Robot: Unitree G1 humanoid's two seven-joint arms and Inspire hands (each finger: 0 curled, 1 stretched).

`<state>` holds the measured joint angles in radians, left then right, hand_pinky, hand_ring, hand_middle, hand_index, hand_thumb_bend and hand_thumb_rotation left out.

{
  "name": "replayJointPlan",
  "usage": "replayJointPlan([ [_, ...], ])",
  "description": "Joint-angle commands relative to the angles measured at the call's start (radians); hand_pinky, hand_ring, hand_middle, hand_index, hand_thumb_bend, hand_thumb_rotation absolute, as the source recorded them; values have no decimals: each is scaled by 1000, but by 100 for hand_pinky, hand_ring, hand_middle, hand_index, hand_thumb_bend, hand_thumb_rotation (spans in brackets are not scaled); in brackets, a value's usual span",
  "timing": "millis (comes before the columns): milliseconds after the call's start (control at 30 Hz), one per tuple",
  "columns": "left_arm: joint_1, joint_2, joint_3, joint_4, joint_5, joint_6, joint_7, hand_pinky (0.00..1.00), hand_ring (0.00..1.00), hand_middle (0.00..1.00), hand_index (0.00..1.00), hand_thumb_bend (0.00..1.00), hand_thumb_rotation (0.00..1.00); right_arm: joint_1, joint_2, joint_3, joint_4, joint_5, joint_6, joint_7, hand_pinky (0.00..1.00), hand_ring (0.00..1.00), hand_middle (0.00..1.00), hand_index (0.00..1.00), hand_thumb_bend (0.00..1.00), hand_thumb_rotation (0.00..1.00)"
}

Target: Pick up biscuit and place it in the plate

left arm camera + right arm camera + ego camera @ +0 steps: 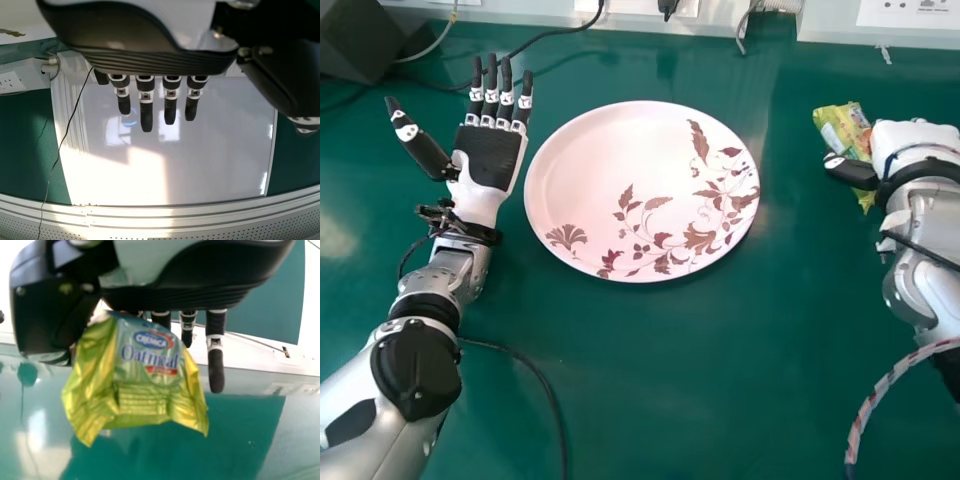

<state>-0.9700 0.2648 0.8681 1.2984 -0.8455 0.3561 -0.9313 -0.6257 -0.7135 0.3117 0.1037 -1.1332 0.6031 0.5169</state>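
Note:
My right hand (910, 150) is at the right of the head view, its thumb and fingers pinching the yellow-green biscuit packet (842, 132). Close up in the right wrist view, the packet (145, 370) hangs at the right hand (200, 275), partly covering some fingers, while others extend beside it. The white plate (610, 160) with brown and red floral print lies mid-table, well apart from the packet. Left of the plate, my left hand (490, 160) is held raised above the table with straight fingers and nothing in it; the same left hand (150, 40) tops the left wrist view.
Green table surface (650, 380) separates the plate from the right hand. A black cable (545, 380) runs near the left forearm. At the back left stands a dark box (365, 40), and white socket panels (910, 15) line the far edge.

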Motion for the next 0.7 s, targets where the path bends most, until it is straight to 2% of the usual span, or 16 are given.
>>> replayJointPlan([
  [0, -1, 11, 9, 4, -8, 2, 1, 94, 86, 95, 96, 100, 42, -7, -21, -15, -13, -14, -3, 6, 37, 44, 52, 59, 47, 0],
  [33, -1, 11, 9, 4, -7, 3, -2, 94, 86, 95, 96, 100, 42, -7, -22, -17, -17, -14, -4, 7, 37, 44, 51, 54, 47, 0],
  [100, -1, 10, 8, 2, -3, -9, -1, 95, 86, 95, 96, 100, 42, -8, -23, -22, -26, -14, -2, 14, 38, 44, 51, 51, 47, 0],
  [200, -3, 10, 10, 2, -5, -16, 3, 95, 86, 95, 96, 100, 42, -10, -22, -26, -33, -17, 0, 22, 39, 44, 50, 50, 47, 0],
  [333, -9, 8, 19, 1, -15, -6, 45, 96, 87, 95, 96, 100, 42, -14, -21, -31, -40, -23, 1, 34, 29, 44, 49, 49, 49, 0],
  [367, -10, 8, 22, 1, -16, -7, 51, 95, 87, 95, 96, 100, 42, -15, -21, -31, -41, -27, 1, 36, 27, 37, 48, 49, 50, 0],
  [433, -10, 10, 22, 1, -15, -7, 50, 94, 87, 95, 96, 100, 41, -15, -20, -34, -43, -30, -1, 35, 25, 31, 48, 49, 51, 0],
  [600, -11, 11, 22, 2, -13, -16, 50, 94, 86, 94, 96, 100, 41, -14, -21, -36, -53, -42, -3, 40, 21, 27, 47, 48, 51, 0],
  [667, -12, 12, 24, 4, -15, -15, 45, 95, 86, 94, 96, 100, 41, -16, -22, -35, -57, -47, -2, 49, 18, 25, 47, 45, 52, 0],
])
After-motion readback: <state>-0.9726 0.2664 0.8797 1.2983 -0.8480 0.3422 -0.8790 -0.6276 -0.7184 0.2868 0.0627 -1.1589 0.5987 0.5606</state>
